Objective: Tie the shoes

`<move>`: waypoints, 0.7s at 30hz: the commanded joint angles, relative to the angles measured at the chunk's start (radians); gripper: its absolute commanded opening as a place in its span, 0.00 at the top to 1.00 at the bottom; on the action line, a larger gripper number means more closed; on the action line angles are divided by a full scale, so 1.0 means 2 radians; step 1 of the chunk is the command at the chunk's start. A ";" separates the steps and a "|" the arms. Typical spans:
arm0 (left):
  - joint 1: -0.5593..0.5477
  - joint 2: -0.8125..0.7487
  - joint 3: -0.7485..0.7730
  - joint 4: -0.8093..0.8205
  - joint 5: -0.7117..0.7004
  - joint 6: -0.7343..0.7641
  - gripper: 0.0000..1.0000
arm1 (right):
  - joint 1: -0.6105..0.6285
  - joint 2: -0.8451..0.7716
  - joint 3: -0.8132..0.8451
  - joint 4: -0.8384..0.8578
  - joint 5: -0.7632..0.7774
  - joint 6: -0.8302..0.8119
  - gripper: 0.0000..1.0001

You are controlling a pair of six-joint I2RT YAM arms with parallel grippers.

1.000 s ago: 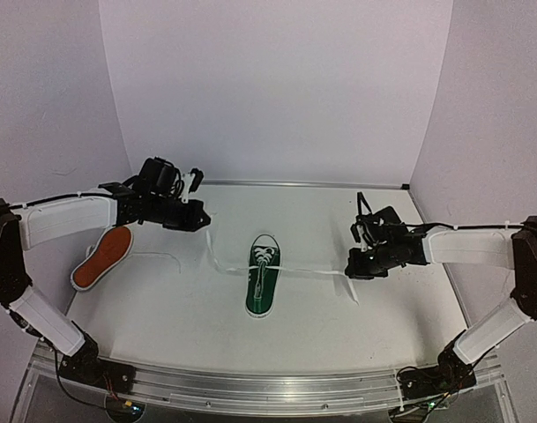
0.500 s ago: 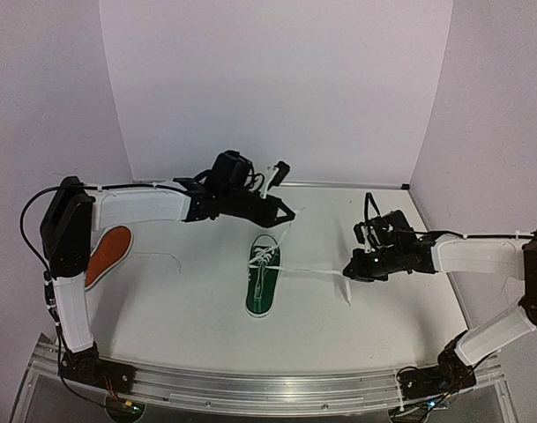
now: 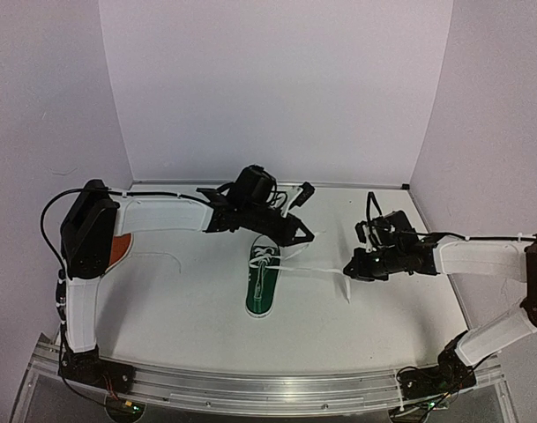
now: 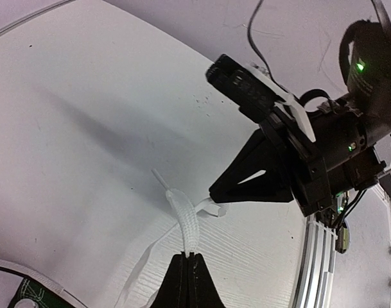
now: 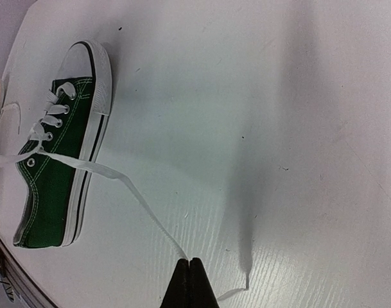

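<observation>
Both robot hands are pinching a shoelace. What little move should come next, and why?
Probably the left fingers should carry their lace across the other lace pinched by the right fingers, making the first cross. Both laces of the green shoe are pulled out to the same side, and no knot shows yet.

The dark green shoe (image 5: 54,160) has a white toe cap, pale stitching and a white sole rim with a thin black stripe. Its laces (image 5: 112,173) are white. The other shoe (image 3: 118,248) is orange-red. The table (image 3: 189,326) is white.
</observation>
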 commanded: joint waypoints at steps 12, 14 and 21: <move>-0.058 -0.032 -0.079 -0.054 -0.023 0.119 1.00 | -0.005 0.032 0.028 0.018 0.000 -0.014 1.00; -0.062 -0.025 -0.075 -0.062 -0.037 0.126 1.00 | -0.005 0.032 0.035 0.017 -0.004 -0.017 1.00; -0.082 0.005 -0.045 -0.120 -0.099 0.170 1.00 | -0.005 0.031 0.054 0.012 -0.022 -0.025 1.00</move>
